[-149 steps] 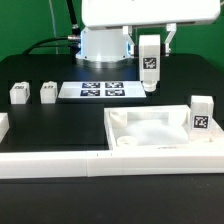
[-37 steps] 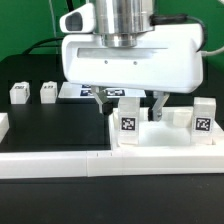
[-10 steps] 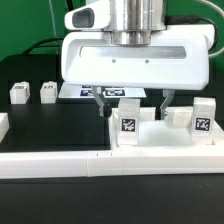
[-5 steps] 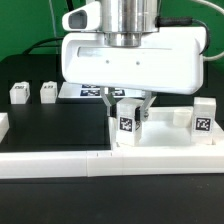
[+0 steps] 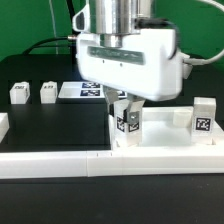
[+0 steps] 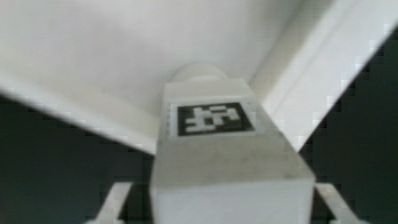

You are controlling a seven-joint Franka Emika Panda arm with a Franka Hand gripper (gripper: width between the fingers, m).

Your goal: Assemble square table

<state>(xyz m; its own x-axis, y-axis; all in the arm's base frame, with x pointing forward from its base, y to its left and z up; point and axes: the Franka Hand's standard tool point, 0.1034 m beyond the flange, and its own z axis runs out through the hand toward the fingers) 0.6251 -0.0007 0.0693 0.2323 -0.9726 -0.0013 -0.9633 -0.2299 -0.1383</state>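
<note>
Plainly, the step in hand is seating a leg (image 5: pixel 128 123) in a corner socket of the square top (image 5: pixel 170 142). The top lies along the worktop's (image 5: pixel 55 125) edge nearest the exterior camera, toward the corner on the exterior view's right. The tool (image 5: pixel 128 112) is closed to the leg's width and pinches its upper part. The leg stands upright at the top's corner by the middle of that edge.

The wrist view shows the tagged leg (image 6: pixel 215 118) tucked inside the raised rim (image 6: pixel 329 70), but its foot is hidden, so I cannot tell whether it is fully home. To do this well, I judge: hold the leg plumb, press down lightly while turning, and grip firmly so the block cannot slip. The top looks free to slide, so use little side force.

A second leg (image 5: pixel 203 116) stands further along the top, and two loose legs wait toward the far edge.
</note>
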